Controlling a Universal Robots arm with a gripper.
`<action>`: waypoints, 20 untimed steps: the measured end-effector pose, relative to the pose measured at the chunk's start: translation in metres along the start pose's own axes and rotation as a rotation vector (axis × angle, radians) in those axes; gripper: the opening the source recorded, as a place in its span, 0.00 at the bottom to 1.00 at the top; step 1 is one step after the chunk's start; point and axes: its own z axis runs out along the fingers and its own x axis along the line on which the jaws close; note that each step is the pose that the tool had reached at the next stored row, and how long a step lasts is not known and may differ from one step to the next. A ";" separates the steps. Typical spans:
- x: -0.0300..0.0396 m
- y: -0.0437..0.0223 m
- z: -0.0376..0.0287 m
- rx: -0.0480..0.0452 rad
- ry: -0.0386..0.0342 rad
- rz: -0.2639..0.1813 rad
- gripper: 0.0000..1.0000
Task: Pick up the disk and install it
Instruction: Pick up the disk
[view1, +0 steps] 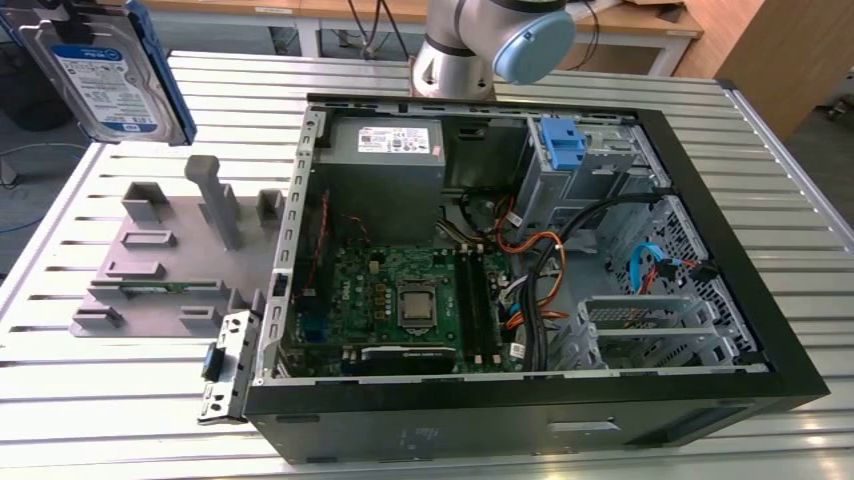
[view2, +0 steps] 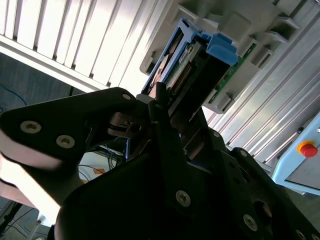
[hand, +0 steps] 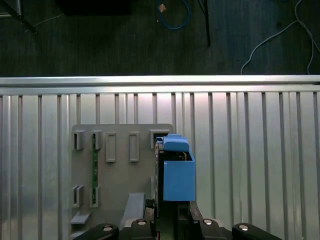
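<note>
End effector (view2: 175, 107) is clamped on the disk (view1: 114, 75). You've got it edge-down, hanging well above the grey fixture (view1: 147, 270), probably to clear the fixture's posts. Open case (view1: 467, 420) sits just beside the fixture on the tabletop (view1: 107, 400).

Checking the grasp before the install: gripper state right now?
Gripper: closed, holding the disk.

In the exterior view, the top edge cuts off the disk (view1: 114, 70) and the arm (view1: 487, 45). In the second wrist view, the tool (view2: 167, 107) hides the disk's gripped end. In the first wrist view, the picture edge cuts off the tool (hand: 172, 225).
</note>
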 end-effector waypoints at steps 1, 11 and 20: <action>0.0000 0.0000 -0.0001 -0.0001 0.0001 0.000 0.35; -0.0001 0.0001 -0.0017 -0.0002 0.0002 0.000 0.35; -0.0004 0.0002 -0.0072 -0.0002 0.0001 0.000 0.35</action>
